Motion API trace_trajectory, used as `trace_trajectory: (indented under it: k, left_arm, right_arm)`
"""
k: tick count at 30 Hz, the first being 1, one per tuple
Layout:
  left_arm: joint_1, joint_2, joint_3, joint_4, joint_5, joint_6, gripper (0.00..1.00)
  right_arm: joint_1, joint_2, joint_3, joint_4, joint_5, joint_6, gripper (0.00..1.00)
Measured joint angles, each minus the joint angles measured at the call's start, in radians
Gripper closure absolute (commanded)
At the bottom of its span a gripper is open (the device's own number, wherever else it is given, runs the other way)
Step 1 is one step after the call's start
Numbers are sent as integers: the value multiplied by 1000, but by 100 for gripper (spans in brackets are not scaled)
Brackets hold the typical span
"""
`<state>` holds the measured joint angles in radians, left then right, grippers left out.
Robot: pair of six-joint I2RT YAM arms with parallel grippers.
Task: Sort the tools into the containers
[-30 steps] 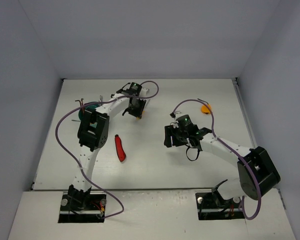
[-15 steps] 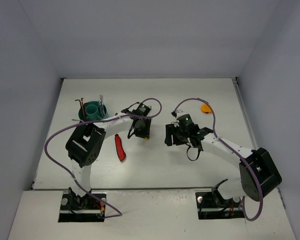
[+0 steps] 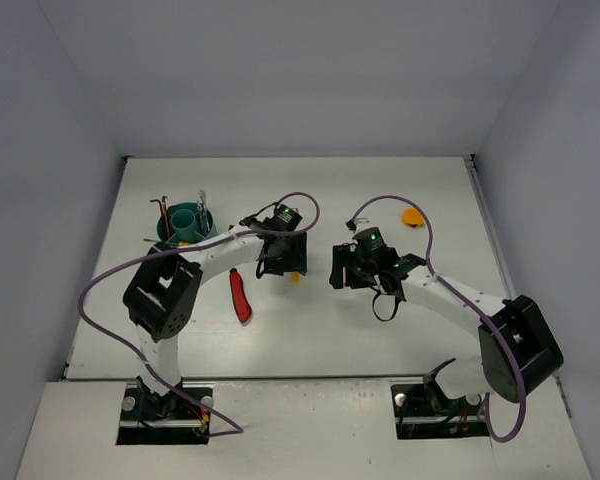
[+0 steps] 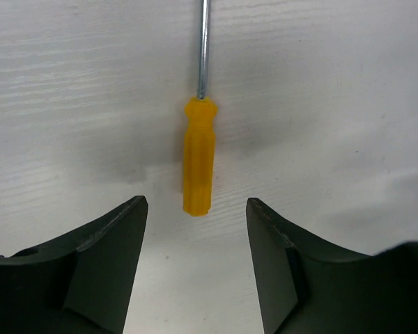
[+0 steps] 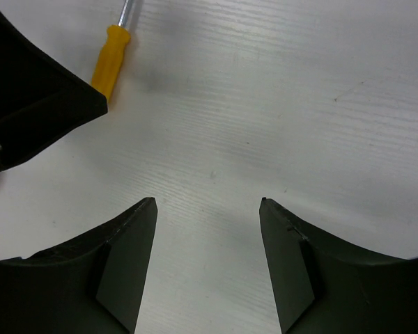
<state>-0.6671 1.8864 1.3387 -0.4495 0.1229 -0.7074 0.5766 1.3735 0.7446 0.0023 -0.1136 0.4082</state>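
A yellow-handled screwdriver lies on the white table, its steel shaft pointing away from my left gripper. That gripper is open, its tips on either side of the handle's near end, not touching it. In the top view the left gripper is at mid-table with the yellow handle at its tips. My right gripper is open and empty over bare table, and faces the left one. The screwdriver also shows in the right wrist view. The teal tub stands at the back left with thin tools upright in it. A red-and-black folding knife lies in front of it.
An orange object lies at the back right. The left gripper's dark body fills the left side of the right wrist view. Grey walls enclose the table on three sides.
My left arm has swung from the back of the table toward the middle, uncovering the teal tub. The right arm has barely moved.
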Motion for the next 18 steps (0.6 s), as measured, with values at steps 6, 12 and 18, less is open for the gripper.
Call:
trace_trajectory:
  k: [6, 12, 18]
  left_arm:
    - [88, -153, 3, -56, -37, 25, 44]
    - [173, -371, -32, -97, -53, 84, 44]
    - [184, -622, -109, -136, -67, 137, 33]
  right_arm:
    - [33, 67, 97, 4, 20, 29, 42]
    - [86, 219, 228, 21, 55, 54, 43]
    - [138, 385, 315, 26, 85, 89, 46]
